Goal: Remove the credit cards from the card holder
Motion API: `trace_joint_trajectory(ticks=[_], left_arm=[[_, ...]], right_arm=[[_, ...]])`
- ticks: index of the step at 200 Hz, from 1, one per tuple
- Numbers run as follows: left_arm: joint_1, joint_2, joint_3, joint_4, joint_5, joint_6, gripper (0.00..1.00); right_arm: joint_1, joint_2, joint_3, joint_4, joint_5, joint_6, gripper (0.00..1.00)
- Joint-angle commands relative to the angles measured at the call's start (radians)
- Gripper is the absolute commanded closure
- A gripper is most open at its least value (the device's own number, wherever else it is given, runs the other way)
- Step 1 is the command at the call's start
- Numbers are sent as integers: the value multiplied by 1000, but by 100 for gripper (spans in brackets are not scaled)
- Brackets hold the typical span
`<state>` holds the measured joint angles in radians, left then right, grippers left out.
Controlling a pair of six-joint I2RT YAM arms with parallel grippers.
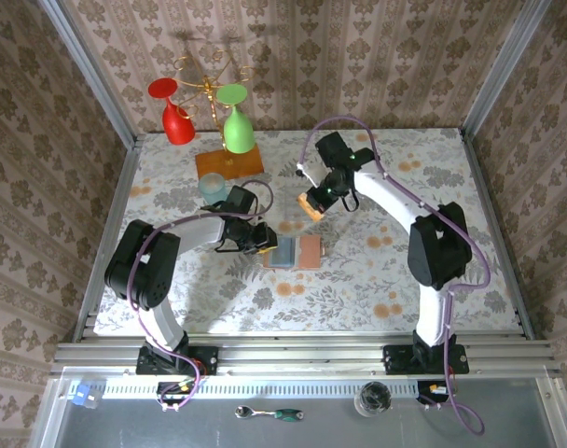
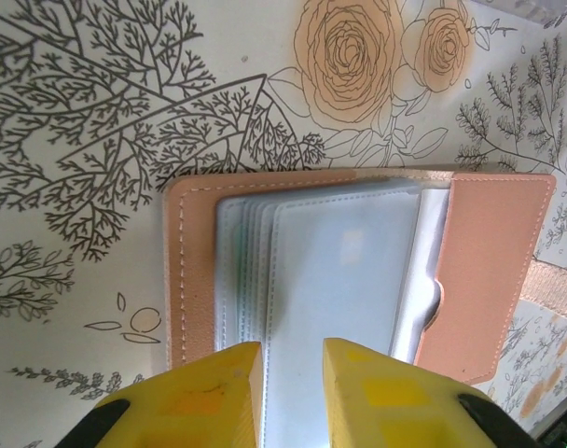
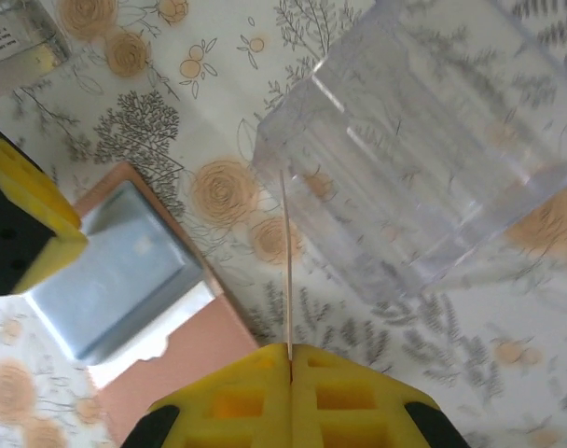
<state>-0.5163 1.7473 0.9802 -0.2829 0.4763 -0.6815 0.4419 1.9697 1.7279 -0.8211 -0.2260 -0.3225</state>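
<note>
The left gripper (image 1: 263, 242) (image 2: 293, 378) hovers low at the left edge of the small flat tan-pink leather card holder (image 1: 308, 252) (image 2: 489, 271) (image 3: 186, 369), which lies opened flat on the flower-printed tablecloth (image 2: 97, 140). Its yellow fingers (image 2: 195, 392) stand a narrow gap apart, released, and the holder's blue-grey plastic sleeves (image 2: 339, 280) run straight out ahead of the fingertips and show through the gap. Whether the fingertips press on the sleeves I cannot tell. The tan-pink flap lies to the right of these fingers.

The right gripper (image 1: 319, 198) (image 3: 291, 359) is raised above the table, beyond the holder and apart from it. Its yellow fingers (image 3: 349, 392) are clenched tight on a thin orange-tan plastic card (image 1: 311, 207) (image 3: 287, 271), seen edge-on in the wrist view as a fine line rising from between the fingertips. Ahead and to the right of those fingertips is a clear plastic box (image 3: 423, 159); the open holder lies to their left, with one left-gripper finger at its far edge.
</note>
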Motion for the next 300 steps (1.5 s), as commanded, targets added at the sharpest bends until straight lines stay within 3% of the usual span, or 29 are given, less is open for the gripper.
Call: trace_joint_trajectory(ticks=[1, 44, 85, 114, 183, 292, 300], left_arm=[[-1, -18, -17, 16, 24, -31, 76], [8, -47, -15, -5, 24, -42, 74], [53, -71, -12, -18, 15, -46, 73], [105, -79, -2, -35, 19, -30, 73], [162, -80, 12, -60, 29, -14, 73], [169, -71, 5, -62, 36, -7, 73], [170, -73, 3, -61, 36, -7, 73]], right_arm=[[3, 64, 122, -134, 62, -255, 100], [14, 223, 384, -345, 63, -518, 100], [12, 407, 671, -511, 77, -593, 100], [11, 481, 776, -547, 83, -633, 100], [15, 569, 852, -598, 28, -673, 100], [27, 644, 843, -663, -19, -657, 100], [27, 646, 843, -654, -14, -646, 97]])
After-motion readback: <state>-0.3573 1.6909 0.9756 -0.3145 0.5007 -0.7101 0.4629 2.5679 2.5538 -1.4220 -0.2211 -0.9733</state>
